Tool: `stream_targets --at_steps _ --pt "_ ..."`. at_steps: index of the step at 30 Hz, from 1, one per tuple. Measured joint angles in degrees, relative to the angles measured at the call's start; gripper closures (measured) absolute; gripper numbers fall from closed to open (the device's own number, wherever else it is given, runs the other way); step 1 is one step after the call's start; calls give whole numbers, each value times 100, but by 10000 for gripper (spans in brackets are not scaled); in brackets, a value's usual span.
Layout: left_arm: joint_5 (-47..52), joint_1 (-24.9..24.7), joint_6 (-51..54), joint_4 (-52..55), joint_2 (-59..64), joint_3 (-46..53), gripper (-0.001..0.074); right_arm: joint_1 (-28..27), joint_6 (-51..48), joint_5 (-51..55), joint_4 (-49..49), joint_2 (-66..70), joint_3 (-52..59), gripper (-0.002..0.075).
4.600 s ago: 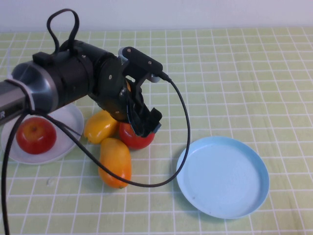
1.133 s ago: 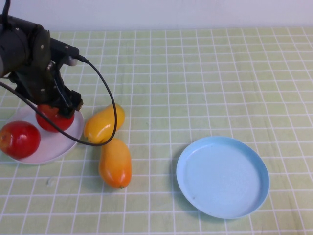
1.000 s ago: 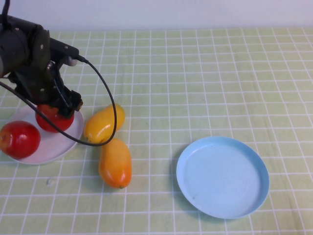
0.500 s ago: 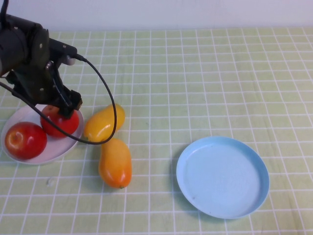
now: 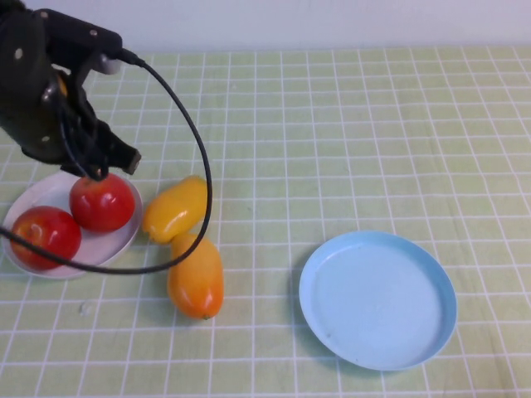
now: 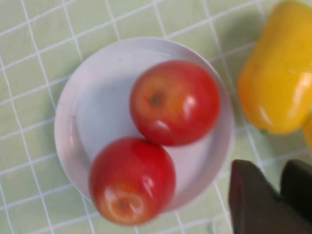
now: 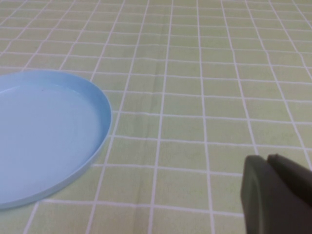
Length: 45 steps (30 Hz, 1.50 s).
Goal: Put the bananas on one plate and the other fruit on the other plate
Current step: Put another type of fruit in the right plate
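Observation:
Two red apples (image 5: 101, 201) (image 5: 46, 235) lie side by side on the white plate (image 5: 33, 189) at the left; the left wrist view shows them too (image 6: 174, 102) (image 6: 131, 180) on the plate (image 6: 97, 97). Two yellow-orange bananas (image 5: 174, 207) (image 5: 196, 276) lie on the cloth just right of that plate, touching each other. The light blue plate (image 5: 377, 298) is bare at the front right. My left gripper (image 5: 106, 162) hangs above the white plate's far edge, fingers nearly together and empty (image 6: 280, 170). My right gripper (image 7: 267, 158) is shut beside the blue plate (image 7: 44, 136).
A green checked cloth covers the table. The left arm's black cable (image 5: 195, 149) loops over the cloth and across the bananas. A white wall runs along the back edge.
My left gripper carried the second apple from the middle to the white plate, let it go there and has risen. The first apple shifted on the plate.

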Motion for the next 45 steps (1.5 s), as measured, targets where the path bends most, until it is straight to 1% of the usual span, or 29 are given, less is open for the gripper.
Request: stream_targets --at_steps 1,2,5,10,16,19,23,27,30,36,38,40,45 --pt "-27 -47 -40 -24 -239 190 633 0 0 0 0 0 0 743" --pt "-77 -74 -75 -47 -479 388 668 0 0 0 0 0 0 742" --pt "-237 -85 -266 -60 -1162 966 714 0 0 0 0 0 0 742" --pt "-696 -85 -459 -224 -2471 2112 729 0 0 0 0 0 0 743" --pt "-1253 -85 -502 -803 -3817 3411 731 0 0 0 0 0 0 743" --pt "-1331 -85 -524 -806 -4404 3867 731 0 0 0 0 0 0 742" --pt "-1296 -85 -560 -582 -4837 4054 731 0 0 0 0 0 0 742" --pt "-1396 -85 -806 -466 -4902 4078 731 0 0 0 0 0 0 742" --pt "-1646 -85 -843 -298 -4902 4078 731 0 0 0 0 0 0 743" --pt "-2463 -85 -843 -103 -5032 4143 731 0 0 0 0 0 0 743" --pt "-3016 -58 -740 -43 -5228 4354 731 0 0 0 0 0 0 742" --pt "-3670 96 -414 -238 -5551 4734 731 0 0 0 0 0 0 743" --pt "-5363 801 661 -1186 -6638 6039 731 0 0 0 0 0 0 742"
